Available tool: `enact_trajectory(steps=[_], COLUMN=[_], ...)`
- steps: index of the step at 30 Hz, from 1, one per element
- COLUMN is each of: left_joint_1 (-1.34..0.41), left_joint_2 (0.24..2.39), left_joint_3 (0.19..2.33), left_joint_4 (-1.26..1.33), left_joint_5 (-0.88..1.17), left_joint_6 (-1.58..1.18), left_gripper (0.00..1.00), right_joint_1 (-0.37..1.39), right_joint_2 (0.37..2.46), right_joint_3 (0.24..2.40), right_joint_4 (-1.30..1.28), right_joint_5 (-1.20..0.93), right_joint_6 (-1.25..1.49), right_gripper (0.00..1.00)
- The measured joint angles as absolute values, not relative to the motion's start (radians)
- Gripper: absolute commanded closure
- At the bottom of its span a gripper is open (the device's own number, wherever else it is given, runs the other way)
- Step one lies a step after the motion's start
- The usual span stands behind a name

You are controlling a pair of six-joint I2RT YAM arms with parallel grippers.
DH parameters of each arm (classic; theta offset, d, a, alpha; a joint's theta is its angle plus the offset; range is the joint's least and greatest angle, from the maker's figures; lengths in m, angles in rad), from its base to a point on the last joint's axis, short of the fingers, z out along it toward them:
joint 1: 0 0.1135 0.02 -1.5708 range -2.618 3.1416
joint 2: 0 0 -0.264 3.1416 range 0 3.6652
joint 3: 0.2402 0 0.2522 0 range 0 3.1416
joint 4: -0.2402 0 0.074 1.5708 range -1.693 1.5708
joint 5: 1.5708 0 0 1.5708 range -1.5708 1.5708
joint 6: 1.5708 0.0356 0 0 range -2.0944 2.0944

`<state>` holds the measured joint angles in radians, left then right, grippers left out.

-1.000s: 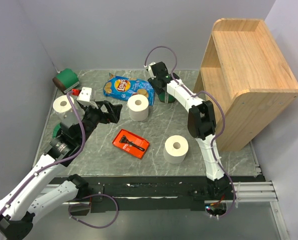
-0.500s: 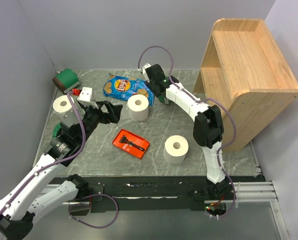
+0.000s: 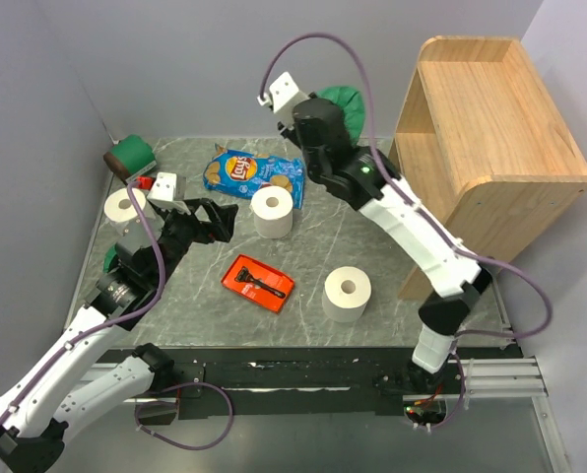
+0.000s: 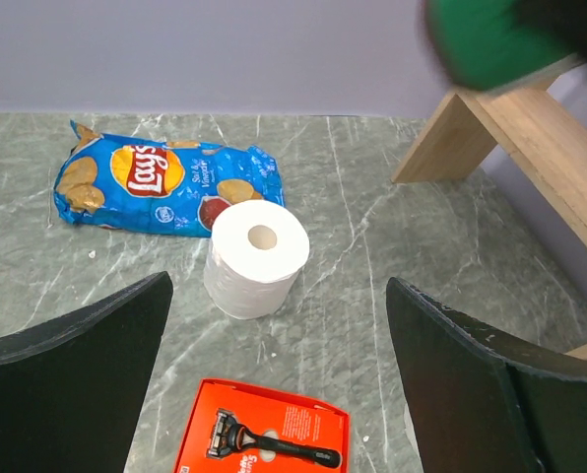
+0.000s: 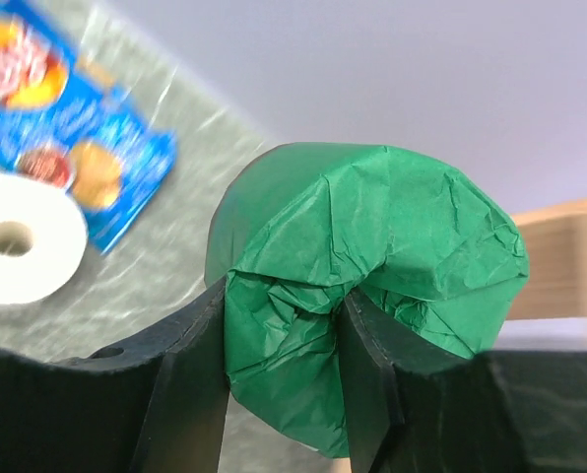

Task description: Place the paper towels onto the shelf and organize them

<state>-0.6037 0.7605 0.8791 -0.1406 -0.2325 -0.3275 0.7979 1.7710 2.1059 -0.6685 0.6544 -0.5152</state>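
To the right of the right gripper (image 3: 331, 108), near it: large light wooden shelf (image 3: 490, 148), whole only from above. On the right wrist camera, just a pale blurred edge (image 5: 559, 256); on the left wrist camera, just a foot and a slanting side (image 4: 530, 128).

Below both grippers: grey marbled table (image 3: 313, 246).

Ahead of the left gripper (image 3: 215, 219) and slightly to its left: blue Lay's chip bag (image 3: 252, 174), lying flat.

Clenched between the right fingers (image 5: 190, 384), held up off the table: green-wrapped paper towel roll (image 5: 372, 256), crumpled wrapping pinched in the jaws. Sharp only in the right wrist view; a blurred green patch (image 4: 490, 44) at the top of the left wrist view.

Straight ahead of the left gripper, jaws spread wide and grasping nothing: bare white roll (image 4: 259, 258), upright, hollow core up.

Near the bases, under the right arm: second white roll (image 3: 347, 293).

Left of the left gripper: third white roll (image 3: 126, 205), and beyond it a green roll (image 3: 129, 156) with a brown band, both visible from above only.

Just beneath the left fingertips: red tray (image 4: 313, 419) carrying a black razor (image 4: 274, 445).
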Motion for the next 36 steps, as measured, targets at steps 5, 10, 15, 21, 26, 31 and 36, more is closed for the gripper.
enact_trajectory(steps=[5,10,15,21,26,31,36], left_joint_1=[-0.605,-0.606,-0.610,-0.611,-0.612,-0.612,-0.613], left_joint_2=[0.756,0.743,0.742,0.742,0.743,0.748,0.750], left_joint_3=[0.879,0.879,0.879,0.879,0.879,0.879,0.879], left_joint_4=[-0.141,-0.141,-0.141,-0.141,-0.141,-0.141,-0.141], left_joint_5=[-0.234,-0.234,-0.234,-0.234,-0.234,-0.234,-0.234], left_joint_6=[-0.327,-0.327,-0.327,-0.327,-0.327,-0.327,-0.327], left_gripper=[0.04,0.04,0.04,0.04,0.04,0.04,0.04], right_joint_1=[0.825,0.808,0.751,0.572,0.480,0.406,0.341], right_joint_2=[1.669,1.554,1.481,1.470,1.486,1.533,1.593], right_joint_3=[2.167,2.141,2.144,2.177,2.179,2.207,2.233], right_joint_4=[-0.679,-0.630,-0.575,-0.604,-0.617,-0.614,-0.615], right_joint_5=[0.772,0.875,0.897,0.854,0.789,0.694,0.621], right_joint_6=[-0.627,-0.772,-0.852,-0.839,-0.828,-0.819,-0.785], right_gripper=[0.51,0.50,0.50,0.52,0.52,0.51,0.51])
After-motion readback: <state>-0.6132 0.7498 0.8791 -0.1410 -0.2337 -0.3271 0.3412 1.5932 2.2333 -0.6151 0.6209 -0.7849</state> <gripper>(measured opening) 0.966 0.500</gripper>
